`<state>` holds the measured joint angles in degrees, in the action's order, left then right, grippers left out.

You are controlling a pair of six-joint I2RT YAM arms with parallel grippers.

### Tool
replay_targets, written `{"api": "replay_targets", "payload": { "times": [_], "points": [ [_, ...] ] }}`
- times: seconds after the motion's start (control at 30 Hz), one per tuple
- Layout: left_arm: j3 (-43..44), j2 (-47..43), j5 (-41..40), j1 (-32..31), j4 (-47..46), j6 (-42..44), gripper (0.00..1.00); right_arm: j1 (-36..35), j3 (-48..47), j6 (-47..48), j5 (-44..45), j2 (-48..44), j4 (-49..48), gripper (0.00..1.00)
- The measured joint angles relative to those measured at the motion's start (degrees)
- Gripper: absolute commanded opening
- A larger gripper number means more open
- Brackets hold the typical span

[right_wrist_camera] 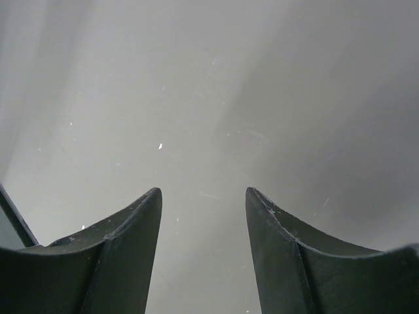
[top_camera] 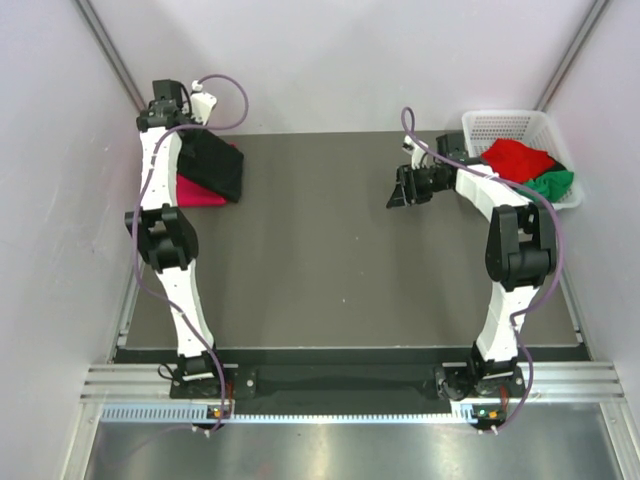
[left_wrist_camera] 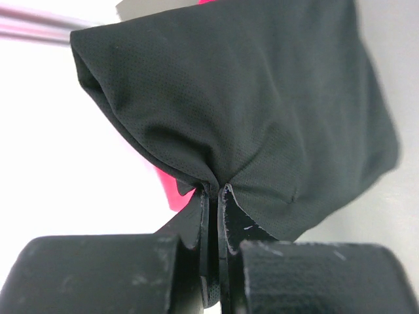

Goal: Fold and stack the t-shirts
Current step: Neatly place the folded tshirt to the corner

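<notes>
Up the right side of the grey table: right gripper with jaws part open, holding nothing, only bare table between them, well apart from any cloth. Over at the far left: left gripper with jaws pressed together, pinching a bunched edge of the black t-shirt. Rest of that shirt puffed out just past the jaws, lying on top of the crimson-pink t-shirt. Maybe lifted a bit at the pinched end; hard to tell from above. Farthest back on the right: white basket with the red t-shirt and green t-shirt heaped inside.
</notes>
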<state>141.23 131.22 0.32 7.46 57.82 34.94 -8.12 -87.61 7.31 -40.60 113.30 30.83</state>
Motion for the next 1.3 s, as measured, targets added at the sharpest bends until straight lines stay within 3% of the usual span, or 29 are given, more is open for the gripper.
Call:
{"api": "replay_targets", "payload": {
  "times": [0.63,1.03,1.3],
  "points": [
    [-3.2,6.1,-10.4,2.6,-9.6,3.0,0.00,-0.4,1.7,-0.3,0.0,-0.3,-1.5,0.54],
    [-10.4,6.4,-12.0,3.8,-12.5,1.9,0.00,-0.4,1.7,-0.4,0.0,-0.4,-1.7,0.54],
    [-10.7,6.4,-13.4,4.1,-14.6,1.7,0.00,-0.9,1.7,-0.5,-0.1,-0.4,-1.7,0.54]
  ]
}}
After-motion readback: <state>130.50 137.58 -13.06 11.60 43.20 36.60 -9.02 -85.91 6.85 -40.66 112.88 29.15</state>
